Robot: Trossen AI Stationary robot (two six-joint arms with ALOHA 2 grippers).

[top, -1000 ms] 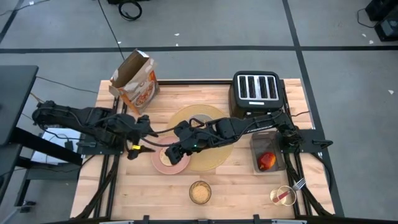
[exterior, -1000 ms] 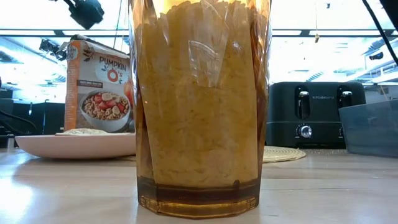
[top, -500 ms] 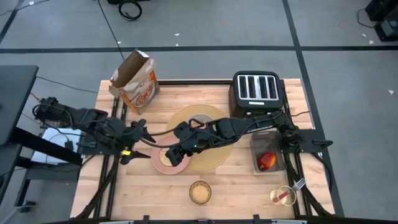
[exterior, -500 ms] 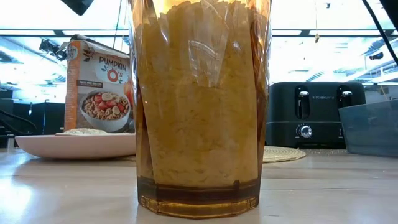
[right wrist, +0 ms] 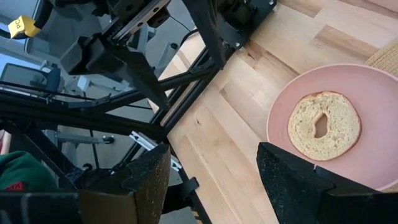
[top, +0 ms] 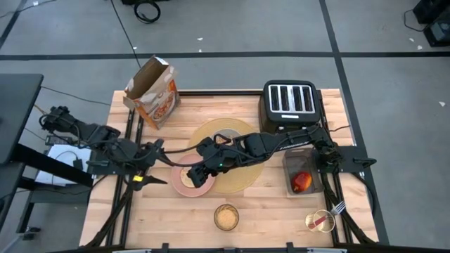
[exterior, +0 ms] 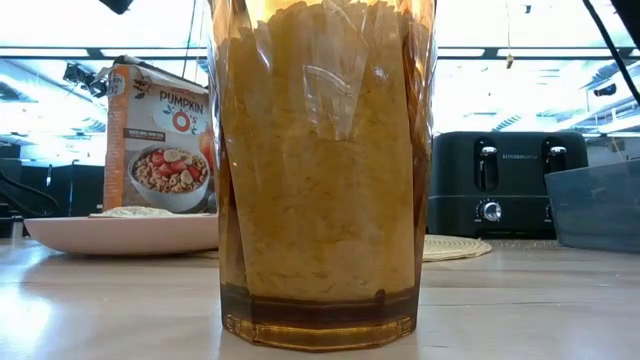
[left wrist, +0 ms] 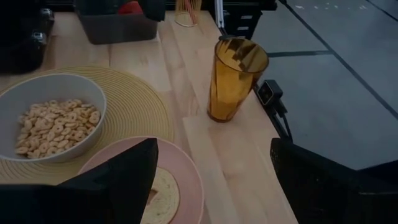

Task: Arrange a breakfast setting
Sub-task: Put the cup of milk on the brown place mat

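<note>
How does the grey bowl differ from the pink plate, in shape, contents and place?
The grey bowl is deep and holds loose cereal; the pink plate is flat and holds one bagel half. The bowl stands on the round placemat; the plate overlaps only the placemat's edge. Both are round and sit side by side.

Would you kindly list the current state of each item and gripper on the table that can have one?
grey bowl: holds cereal, on the placemat
pink plate: holds a bagel half
amber glass: upright, holds cereal
cereal box: top open
toaster: slots empty
grey bin: holds the apple
left gripper: open
right gripper: open, above the plate's edge
</note>
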